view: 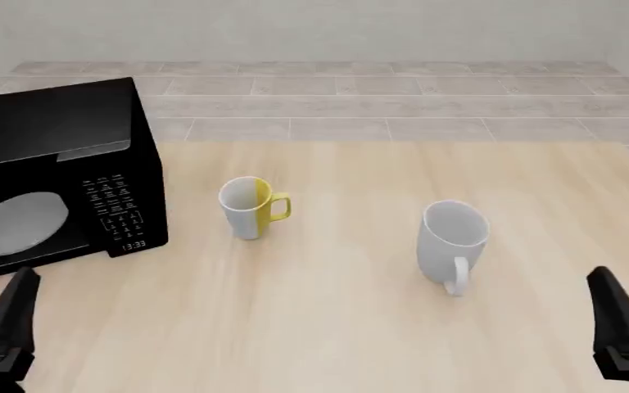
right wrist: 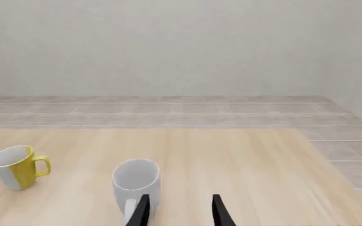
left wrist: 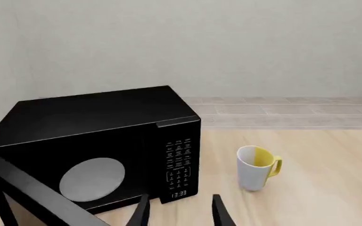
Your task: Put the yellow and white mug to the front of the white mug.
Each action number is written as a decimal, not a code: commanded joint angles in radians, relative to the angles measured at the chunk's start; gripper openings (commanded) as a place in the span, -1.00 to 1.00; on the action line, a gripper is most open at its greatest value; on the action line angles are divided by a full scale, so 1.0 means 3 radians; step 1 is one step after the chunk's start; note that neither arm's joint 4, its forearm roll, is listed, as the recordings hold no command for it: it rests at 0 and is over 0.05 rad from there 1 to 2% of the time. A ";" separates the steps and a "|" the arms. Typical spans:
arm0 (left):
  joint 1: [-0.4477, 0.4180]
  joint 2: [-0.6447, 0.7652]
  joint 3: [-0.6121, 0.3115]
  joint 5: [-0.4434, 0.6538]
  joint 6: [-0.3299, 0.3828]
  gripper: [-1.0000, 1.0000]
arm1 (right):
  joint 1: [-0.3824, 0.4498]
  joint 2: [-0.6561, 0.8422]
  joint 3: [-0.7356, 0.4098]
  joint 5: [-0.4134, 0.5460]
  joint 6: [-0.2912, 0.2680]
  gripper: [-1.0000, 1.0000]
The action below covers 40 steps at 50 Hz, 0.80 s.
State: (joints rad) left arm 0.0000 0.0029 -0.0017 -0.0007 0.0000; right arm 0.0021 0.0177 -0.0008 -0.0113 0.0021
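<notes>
The yellow and white mug [view: 251,207] stands upright on the wooden table, just right of the microwave, its yellow handle pointing right. The larger white mug [view: 454,243] stands upright to its right and slightly nearer me, handle toward the front. My left gripper [view: 22,285] hovers low at the near left edge and my right gripper [view: 602,282] at the near right edge, both far from the mugs. In the left wrist view the left gripper [left wrist: 179,213] is open and empty, with the yellow and white mug [left wrist: 256,167] ahead. The right gripper [right wrist: 179,212] is open, well to the right of the white mug [right wrist: 135,185] and nearer me.
A black microwave [view: 47,176] with a round window and keypad stands at the table's left, its door edge crossing the left wrist view. The wooden table [view: 337,327] ends at a tiled floor and a pale wall behind.
</notes>
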 commanded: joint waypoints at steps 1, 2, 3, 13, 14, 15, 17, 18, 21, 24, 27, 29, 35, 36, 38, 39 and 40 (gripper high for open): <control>0.0000 0.0015 -0.0009 -0.0004 0.0000 1.00 | -0.0012 0.0018 0.0000 0.0008 -0.0003 1.00; 0.0000 0.0015 -0.0009 -0.0004 0.0000 1.00 | 0.0012 0.0191 0.0001 -0.0106 -0.0021 1.00; 0.0000 0.0015 -0.0009 -0.0004 0.0000 1.00 | 0.0020 0.0423 0.0002 -0.0260 -0.0067 1.00; 0.0000 0.0015 -0.0009 -0.0004 0.0000 1.00 | 0.0356 0.1404 -0.0143 -0.1011 -0.0147 1.00; 0.0000 0.0015 -0.0009 -0.0004 0.0000 1.00 | 0.0477 0.1411 -0.0194 -0.0995 -0.0163 1.00; 0.0000 0.0015 -0.0009 -0.0004 0.0000 1.00 | 0.0449 0.1511 -0.0238 -0.1022 -0.0144 1.00; 0.0000 0.0015 -0.0009 -0.0004 0.0000 1.00 | 0.0492 0.1814 -0.0318 -0.1156 -0.0161 1.00; 0.0000 0.0015 -0.0009 -0.0004 0.0000 1.00 | 0.0493 0.1895 -0.0353 -0.1191 -0.0175 1.00; 0.0000 0.0015 -0.0009 -0.0004 0.0000 1.00 | 0.0800 0.2222 -0.0544 -0.1241 -0.0208 1.00; 0.0000 0.0015 -0.0009 -0.0004 0.0000 1.00 | 0.1042 0.2261 -0.0721 -0.1157 -0.0210 1.00; 0.0000 0.0015 -0.0009 -0.0004 0.0000 1.00 | 0.1159 0.2294 -0.0824 -0.1103 -0.0189 1.00; 0.0000 0.0015 -0.0009 -0.0004 0.0000 1.00 | 0.1290 0.2460 -0.1021 -0.1016 -0.0236 1.00; 0.0000 0.0015 -0.0009 -0.0004 0.0000 1.00 | 0.1525 0.2751 -0.1393 -0.0790 -0.0304 1.00; 0.0000 0.0015 -0.0009 -0.0004 0.0000 1.00 | 0.1556 0.2770 -0.1435 -0.0759 -0.0310 1.00; 0.0000 0.0015 -0.0009 -0.0004 0.0000 1.00 | 0.1710 0.2809 -0.1521 -0.0706 -0.0291 1.00; 0.0000 0.0015 -0.0009 -0.0004 0.0000 1.00 | 0.1760 0.2879 -0.1566 -0.0688 -0.0266 1.00; 0.0000 0.0015 -0.0009 -0.0004 0.0000 1.00 | 0.1843 0.2886 -0.1589 -0.0691 -0.0222 1.00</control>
State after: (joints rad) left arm 0.0000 0.0074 -0.0042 -0.0019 0.0000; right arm 0.4018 0.7598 -0.3399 -0.2671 -0.0717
